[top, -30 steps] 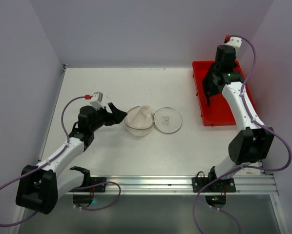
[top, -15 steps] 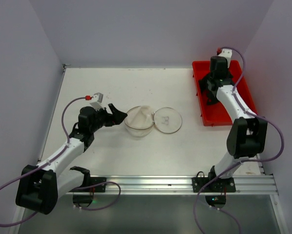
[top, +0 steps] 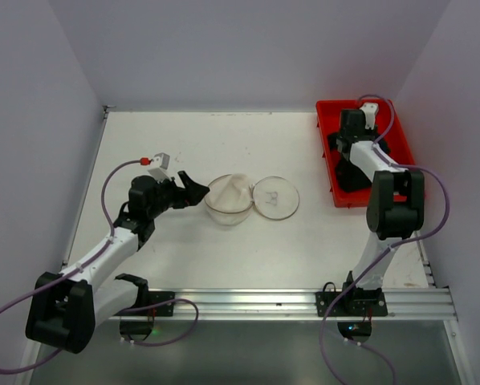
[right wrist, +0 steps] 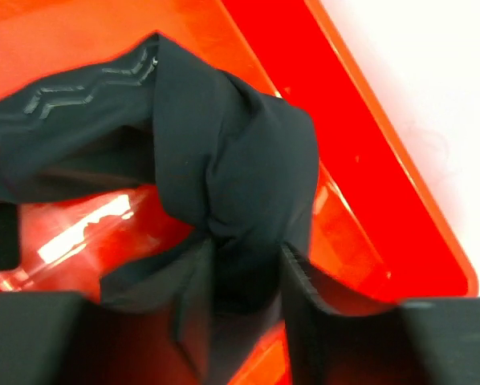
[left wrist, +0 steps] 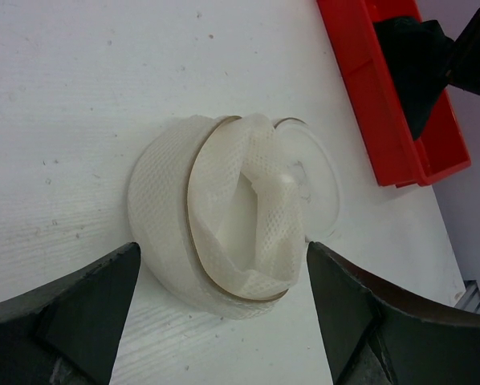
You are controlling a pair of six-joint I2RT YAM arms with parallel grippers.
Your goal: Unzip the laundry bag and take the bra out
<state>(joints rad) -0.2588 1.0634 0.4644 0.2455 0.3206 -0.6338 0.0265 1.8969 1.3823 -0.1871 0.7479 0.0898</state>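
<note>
Now | step: laying bra (right wrist: 232, 160) in red tray (top: 326, 152); laundry bag (top: 228, 199) sits open on table | my right gripper (right wrist: 184, 297): partly parted around bra, cannot tell if pinching | my left gripper (top: 193, 186): spread wide beside bag | next: open fully, lift clear without snagging fabric.

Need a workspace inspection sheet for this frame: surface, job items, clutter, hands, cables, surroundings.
Surface: white table, no spills seen.
Job's things: cream-white mesh laundry bag mid-table, open, with its round wire-rimmed lid flat beside it. Small black fabric bra lies in the red plastic tray at the far right.
Clutter: nothing seen.
Hands: left hand open, facing the bag. Right hand down in the tray, fingers either side of bra fabric, grip unclear.
Cables: purple cable along each arm, clear of the bag.
Surroundings: pale walls on three sides; metal rail at near edge.
</note>
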